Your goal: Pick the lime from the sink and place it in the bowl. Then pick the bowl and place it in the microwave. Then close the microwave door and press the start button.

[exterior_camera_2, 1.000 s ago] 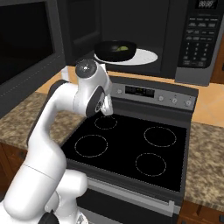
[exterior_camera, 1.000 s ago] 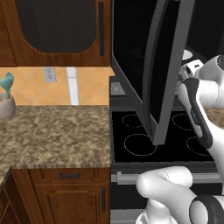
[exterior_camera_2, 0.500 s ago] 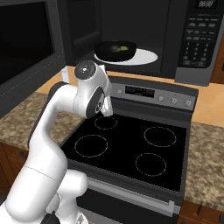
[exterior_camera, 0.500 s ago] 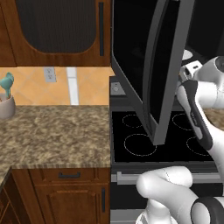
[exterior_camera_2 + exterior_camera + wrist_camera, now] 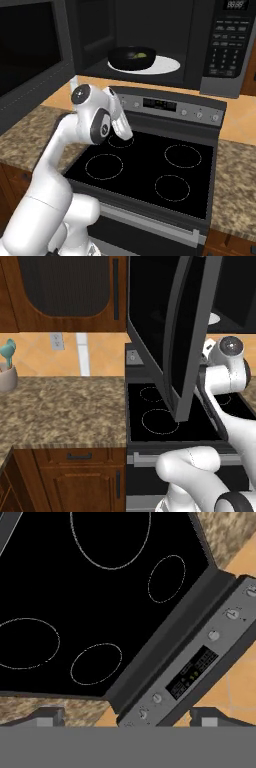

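The microwave (image 5: pixel 150 30) stands open above the stove. Inside it, a black bowl (image 5: pixel 131 58) sits on the white turntable plate (image 5: pixel 165 65), and the yellow-green lime (image 5: pixel 142 54) lies in the bowl. The microwave door (image 5: pixel 30 55) swings wide to the left; in the left base view the microwave door (image 5: pixel 172 331) shows edge-on. The keypad panel (image 5: pixel 227 40) is at the right. My gripper (image 5: pixel 127 718) hangs over the stove, pointing down, open and holding nothing, its fingertips (image 5: pixel 47 716) far apart. The sink is out of view.
The black glass stove (image 5: pixel 145 170) with its grey control strip (image 5: pixel 170 106) lies under my arm (image 5: pixel 92 117). Speckled granite counter (image 5: pixel 60 406) runs to the left, with a utensil jar (image 5: pixel 6 373) at its far end. Wooden cabinets (image 5: pixel 65 291) hang above.
My arm has drawn back a little and sunk lower over the stove, away from the microwave opening. Bowl, lime and door have not moved.
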Controlling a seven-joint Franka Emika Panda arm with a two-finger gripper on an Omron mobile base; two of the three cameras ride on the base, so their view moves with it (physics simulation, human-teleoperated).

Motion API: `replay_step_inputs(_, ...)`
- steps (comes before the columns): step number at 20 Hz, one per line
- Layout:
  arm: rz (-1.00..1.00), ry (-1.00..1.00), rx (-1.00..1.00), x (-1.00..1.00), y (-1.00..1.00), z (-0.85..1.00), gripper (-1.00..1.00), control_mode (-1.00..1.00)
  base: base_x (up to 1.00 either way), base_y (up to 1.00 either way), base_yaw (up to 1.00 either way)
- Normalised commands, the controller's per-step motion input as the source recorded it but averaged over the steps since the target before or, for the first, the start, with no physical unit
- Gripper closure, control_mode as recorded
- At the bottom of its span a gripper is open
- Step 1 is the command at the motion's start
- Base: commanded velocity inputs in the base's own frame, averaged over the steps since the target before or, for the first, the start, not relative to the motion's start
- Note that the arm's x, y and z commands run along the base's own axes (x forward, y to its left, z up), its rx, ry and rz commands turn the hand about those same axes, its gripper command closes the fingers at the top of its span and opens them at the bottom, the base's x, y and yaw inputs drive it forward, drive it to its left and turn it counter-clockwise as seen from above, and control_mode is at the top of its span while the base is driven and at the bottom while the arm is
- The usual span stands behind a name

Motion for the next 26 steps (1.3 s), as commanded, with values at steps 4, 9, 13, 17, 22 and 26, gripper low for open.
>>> replay_step_inputs(4, -0.06, 0.04, -0.47, 0.29, 0.03, -0.06, -1.00, -1.00, 0.00, 0.00, 0.00)
replay_step_inputs(9, -0.15, 0.08, -0.37, 0.22, 0.10, -0.17, -1.00, -1.00, 0.00, 0.00, 0.00)
replay_step_inputs(13, -0.06, 0.00, -0.25, 0.03, 0.00, -0.30, -1.00, -1.00, 0.00, 0.00, 0.00)
replay_step_inputs(17, -0.12, 0.00, -0.26, 0.25, 0.19, -0.15, -1.00, -1.00, 0.00, 0.00, 0.00)
replay_step_inputs(22, -0.13, 0.01, -0.27, 0.07, 0.49, -0.01, -1.00, -1.00, 0.00, 0.00, 0.00)
replay_step_inputs(26, -0.02, 0.02, -0.10, 0.04, 0.14, -0.02, -1.00, -1.00, 0.00, 0.00, 0.00)
